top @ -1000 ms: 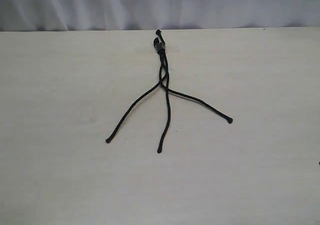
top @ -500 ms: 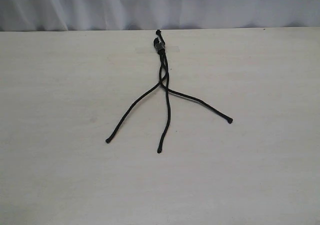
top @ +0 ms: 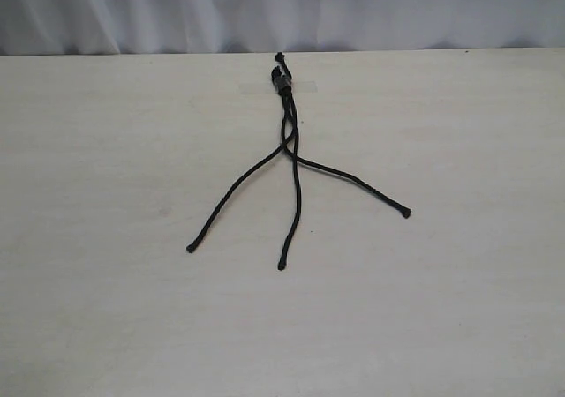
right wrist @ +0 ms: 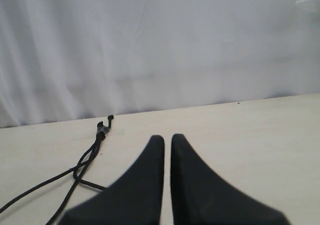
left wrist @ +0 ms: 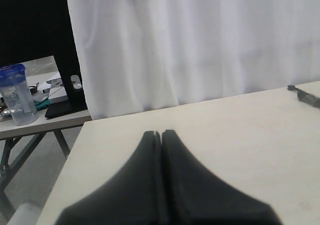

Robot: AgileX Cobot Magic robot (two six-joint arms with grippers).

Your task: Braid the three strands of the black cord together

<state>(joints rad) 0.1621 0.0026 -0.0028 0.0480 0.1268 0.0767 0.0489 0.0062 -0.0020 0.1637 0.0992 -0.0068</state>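
Observation:
The black cord (top: 289, 123) lies on the pale table, its knotted end (top: 281, 79) under clear tape (top: 300, 86) near the far edge. The strands cross more than once below the knot, then fan apart: the left strand (top: 231, 194), the middle strand (top: 295, 205) and the right strand (top: 353, 179). Neither gripper shows in the exterior view. In the left wrist view my left gripper (left wrist: 161, 133) is shut and empty above bare table, with the knotted end (left wrist: 305, 96) far off. My right gripper (right wrist: 167, 137) is shut and empty, away from the cord (right wrist: 87, 160).
A white curtain (top: 282, 9) hangs behind the table's far edge. In the left wrist view the table's side edge (left wrist: 65, 175) drops to the floor, and beyond it a second table carries a blue-lidded jar (left wrist: 17, 95).
A small dark shape at the exterior view's right edge one second ago is gone. The cord has not moved.

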